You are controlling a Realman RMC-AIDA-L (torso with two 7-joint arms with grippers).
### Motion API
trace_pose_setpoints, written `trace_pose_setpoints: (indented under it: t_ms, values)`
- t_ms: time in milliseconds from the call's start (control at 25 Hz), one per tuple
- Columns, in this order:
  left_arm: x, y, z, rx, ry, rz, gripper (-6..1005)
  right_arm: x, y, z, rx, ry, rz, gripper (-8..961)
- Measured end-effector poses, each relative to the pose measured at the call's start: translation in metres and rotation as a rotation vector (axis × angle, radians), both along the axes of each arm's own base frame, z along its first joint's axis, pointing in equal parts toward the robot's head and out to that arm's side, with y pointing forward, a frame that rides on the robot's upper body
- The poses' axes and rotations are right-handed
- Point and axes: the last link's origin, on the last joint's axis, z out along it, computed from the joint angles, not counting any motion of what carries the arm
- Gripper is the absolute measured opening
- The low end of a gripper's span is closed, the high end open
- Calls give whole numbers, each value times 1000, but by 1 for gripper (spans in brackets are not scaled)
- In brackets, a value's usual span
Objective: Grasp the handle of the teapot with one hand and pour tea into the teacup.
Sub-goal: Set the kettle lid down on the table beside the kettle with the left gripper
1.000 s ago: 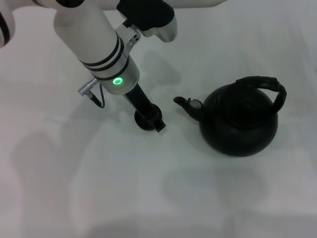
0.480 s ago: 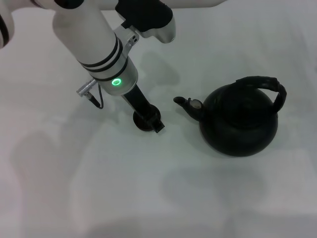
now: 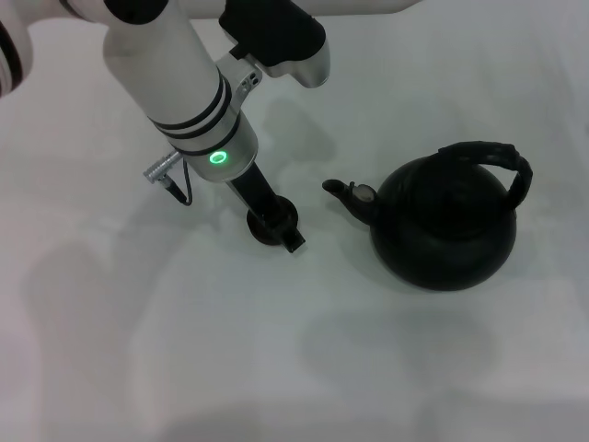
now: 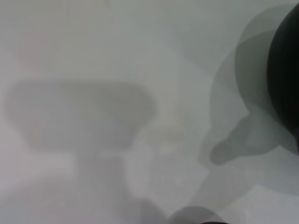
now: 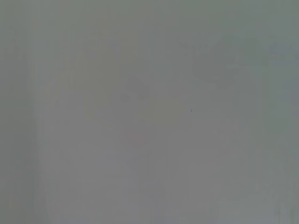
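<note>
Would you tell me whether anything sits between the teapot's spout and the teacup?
Nothing visible does. Bare table lies between the teapot spout and the teacup. The left pincer is at the teacup itself, reaching over its rim, which could get in the way of pouring.

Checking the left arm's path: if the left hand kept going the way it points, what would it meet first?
Probably the teacup: the left hand points down at it and already overlaps it. Actual contact is unclear.
</note>
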Motion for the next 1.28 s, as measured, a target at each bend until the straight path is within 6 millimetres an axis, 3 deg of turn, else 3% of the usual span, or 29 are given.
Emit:
trace_pose_setpoints:
  t_ms: [840, 1280]
  values:
    - [9, -7, 9, 5, -38, -50, 873, 0, 0, 0, 2, 0, 4, 869]
    - [-7, -8, 33, 86, -28, -39, 872, -2, -1, 3, 14, -4, 21, 869]
